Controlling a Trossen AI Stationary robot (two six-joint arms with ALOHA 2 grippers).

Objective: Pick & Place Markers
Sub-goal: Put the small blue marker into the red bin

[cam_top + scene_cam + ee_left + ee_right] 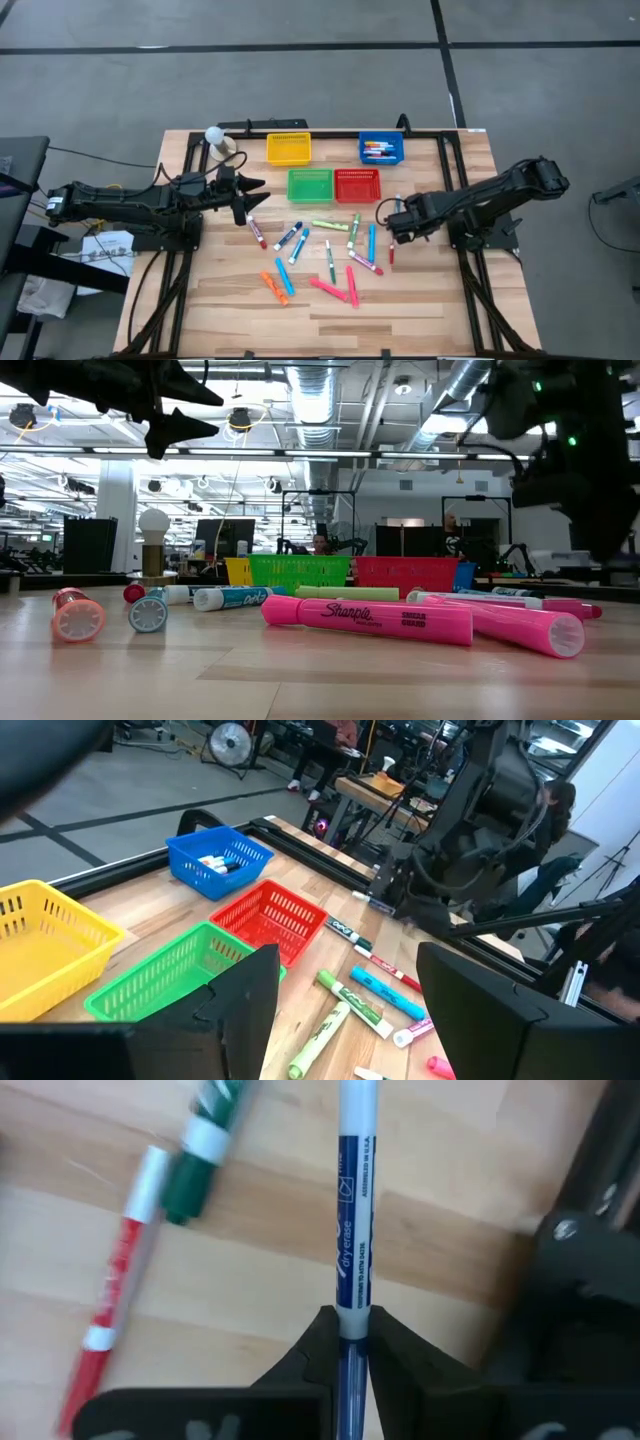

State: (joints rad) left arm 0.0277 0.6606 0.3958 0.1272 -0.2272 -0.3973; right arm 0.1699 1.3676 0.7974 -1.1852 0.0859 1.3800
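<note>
the wooden table (440,310) carries four mesh baskets near its far edge, with loose markers (330,262) scattered on the bare wood between the baskets and the near edge. the yellow basket (288,148) and the blue basket (381,149) sit in the far row, well apart; the green basket (310,185) and the red basket (357,185) sit just in front, side by side and touching. the blue basket holds a few markers, and the green, red and yellow ones show only bare mesh inside. the left gripper (252,194) hovers just beside the green basket, its fingers spread wide with nothing between them. the right gripper (385,222) is low over the table near the red basket, its fingers (300,1365) clamped on a blue dry-erase marker (352,1230). a red marker (115,1295) and a green marker (205,1145) lie on the wood just beside that marker.
</note>
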